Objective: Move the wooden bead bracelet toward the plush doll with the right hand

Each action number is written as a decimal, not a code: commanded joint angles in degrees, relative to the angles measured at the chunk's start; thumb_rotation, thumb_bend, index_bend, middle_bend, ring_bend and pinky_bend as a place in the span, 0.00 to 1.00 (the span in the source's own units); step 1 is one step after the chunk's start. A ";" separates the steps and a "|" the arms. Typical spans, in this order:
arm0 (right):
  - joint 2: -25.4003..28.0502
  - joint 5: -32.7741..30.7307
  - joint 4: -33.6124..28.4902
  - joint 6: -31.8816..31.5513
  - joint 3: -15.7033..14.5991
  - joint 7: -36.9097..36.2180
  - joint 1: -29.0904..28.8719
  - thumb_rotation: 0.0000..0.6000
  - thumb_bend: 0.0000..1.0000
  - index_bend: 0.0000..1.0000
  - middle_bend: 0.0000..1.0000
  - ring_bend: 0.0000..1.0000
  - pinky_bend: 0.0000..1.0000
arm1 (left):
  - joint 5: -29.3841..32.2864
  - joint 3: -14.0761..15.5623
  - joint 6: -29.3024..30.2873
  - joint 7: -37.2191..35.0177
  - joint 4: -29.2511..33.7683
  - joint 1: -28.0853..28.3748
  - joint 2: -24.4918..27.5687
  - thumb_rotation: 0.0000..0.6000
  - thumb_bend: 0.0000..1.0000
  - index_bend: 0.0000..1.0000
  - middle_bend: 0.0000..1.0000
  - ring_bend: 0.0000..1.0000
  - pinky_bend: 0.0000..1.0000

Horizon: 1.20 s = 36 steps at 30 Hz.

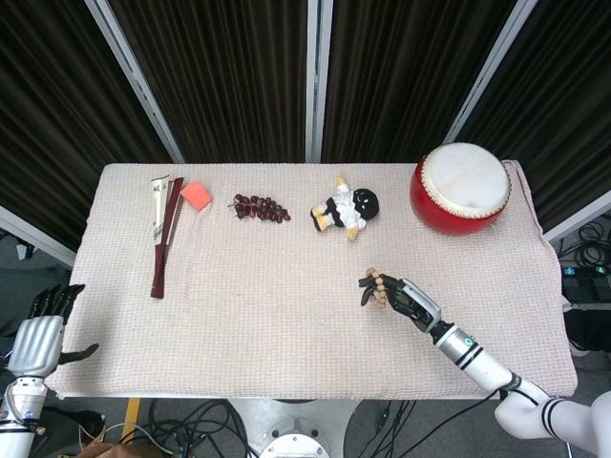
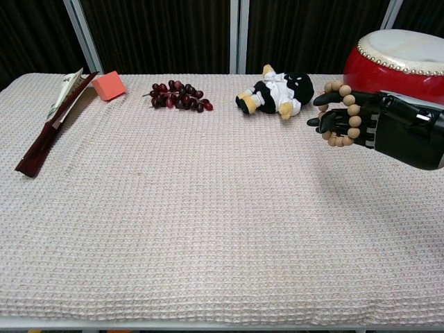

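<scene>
The wooden bead bracelet (image 1: 380, 287) (image 2: 344, 115) hangs looped around the fingers of my right hand (image 1: 401, 297) (image 2: 388, 128), lifted above the cloth. The plush doll (image 1: 347, 207) (image 2: 277, 91), black and white with yellow feet, lies on its side at the back of the table, behind and to the left of that hand with a clear gap between them. My left hand (image 1: 36, 341) hangs off the table's near left corner, fingers apart, holding nothing; only the head view shows it.
A red drum (image 1: 461, 188) (image 2: 400, 57) stands at the back right, close behind my right hand. Dark grapes (image 1: 260, 207) (image 2: 177, 96), an orange block (image 1: 196, 195) (image 2: 108, 85) and a folded fan (image 1: 165, 233) (image 2: 57, 118) lie along the back left. A beige woven cloth (image 1: 267, 305) covers the table.
</scene>
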<state>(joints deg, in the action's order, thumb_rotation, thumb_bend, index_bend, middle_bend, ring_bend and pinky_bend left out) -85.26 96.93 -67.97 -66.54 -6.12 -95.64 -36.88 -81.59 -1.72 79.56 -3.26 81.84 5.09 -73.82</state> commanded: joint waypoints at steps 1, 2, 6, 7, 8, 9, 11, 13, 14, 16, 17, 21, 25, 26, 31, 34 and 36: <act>-0.06 0.24 0.04 -0.28 -0.14 -0.67 -0.14 0.42 0.48 0.29 0.46 0.14 0.00 | -0.01 0.02 0.06 0.04 0.03 -0.03 0.01 1.00 0.00 0.11 0.10 0.00 0.01; -0.12 0.33 0.10 -0.41 -0.20 -0.85 -0.15 0.41 0.47 0.29 0.46 0.14 0.00 | -0.01 0.01 0.08 0.11 0.08 -0.04 0.04 1.00 0.00 0.11 0.10 0.00 0.01; -0.42 0.50 0.37 -0.96 -0.39 -1.36 -0.05 0.42 0.45 0.29 0.46 0.14 0.00 | 0.10 -0.02 0.10 0.27 0.31 -0.06 0.17 1.00 0.00 0.11 0.10 0.00 0.01; -0.50 0.50 0.42 -1.19 -0.41 -1.47 0.01 0.41 0.45 0.29 0.46 0.14 0.00 | 0.12 -0.02 0.12 0.32 0.37 -0.09 0.20 1.00 0.00 0.11 0.10 0.00 0.01; -0.59 0.46 0.47 -1.38 -0.39 -1.43 0.10 0.41 0.45 0.30 0.47 0.14 0.00 | 0.11 -0.01 0.12 0.33 0.38 -0.08 0.20 1.00 0.00 0.11 0.10 0.00 0.01; -0.70 0.47 0.53 -1.58 -0.41 -1.31 0.18 0.42 0.45 0.30 0.48 0.15 0.00 | 0.09 0.01 0.12 0.34 0.41 -0.09 0.23 1.00 0.00 0.11 0.10 0.00 0.01; -0.83 0.35 0.46 -1.78 -0.41 -1.16 0.33 0.42 0.45 0.32 0.49 0.16 0.00 | 0.08 0.05 0.09 0.30 0.43 -0.10 0.27 1.00 0.00 0.11 0.10 0.00 0.01; -0.95 0.20 0.23 -1.93 -0.41 -0.74 0.50 0.42 0.47 0.36 0.51 0.18 0.00 | 0.16 0.03 -0.06 0.32 0.35 -0.04 0.20 1.00 0.00 0.11 0.10 0.00 0.01; -1.00 0.20 0.14 -1.99 -0.46 -0.59 0.56 0.42 0.49 0.37 0.52 0.19 0.00 | 0.20 0.02 -0.08 0.31 0.33 -0.04 0.18 1.00 0.00 0.11 0.10 0.00 0.01; -1.11 0.26 0.07 -2.12 -0.54 -0.17 0.64 0.42 0.56 0.39 0.53 0.20 0.00 | 0.24 0.01 -0.08 0.32 0.32 -0.04 0.15 1.00 0.00 0.11 0.10 0.00 0.01; -1.17 0.29 0.10 -2.19 -0.54 0.14 0.66 0.42 0.59 0.39 0.53 0.20 0.00 | 0.25 0.01 -0.08 0.33 0.31 -0.05 0.13 1.00 0.00 0.11 0.10 0.00 0.01; -1.53 0.44 0.11 -2.57 -0.54 1.30 0.78 0.42 0.70 0.39 0.53 0.20 0.00 | 0.29 0.05 -0.08 0.22 0.11 -0.11 0.08 1.00 0.00 0.11 0.10 0.00 0.01; -1.94 0.59 0.34 -3.00 -0.52 2.21 0.89 0.42 0.73 0.39 0.54 0.20 0.00 | 0.39 -0.03 -0.09 0.20 0.22 -0.11 0.12 1.00 0.00 0.11 0.10 0.00 0.01; -2.01 0.61 0.43 -3.05 -0.54 2.44 0.92 0.42 0.74 0.40 0.54 0.20 0.00 | 0.43 -0.03 -0.11 0.19 0.21 -0.12 0.12 1.00 0.00 0.11 0.10 0.00 0.01; -2.37 0.56 0.69 -3.39 -0.54 3.34 1.13 0.42 0.80 0.42 0.55 0.21 0.00 | 0.30 0.04 0.00 -0.06 -0.09 -0.20 0.05 1.00 0.00 0.11 0.10 0.00 0.01; -2.30 0.79 0.60 -3.81 -0.62 3.60 1.20 0.42 0.89 0.42 0.56 0.21 0.00 | 0.37 -0.05 -0.11 0.00 -0.04 -0.10 0.02 1.00 0.00 0.11 0.10 0.00 0.01; -2.27 0.88 0.57 -4.08 -0.66 3.98 1.30 0.42 0.94 0.42 0.56 0.21 0.00 | 0.37 -0.03 -0.12 -0.01 -0.02 -0.11 0.03 1.00 0.00 0.11 0.10 0.00 0.01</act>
<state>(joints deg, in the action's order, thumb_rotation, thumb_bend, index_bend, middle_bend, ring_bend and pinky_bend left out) -87.56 97.73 -67.38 -70.47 -6.74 -91.87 -35.64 -81.22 -1.76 79.45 -3.28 81.83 4.98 -73.79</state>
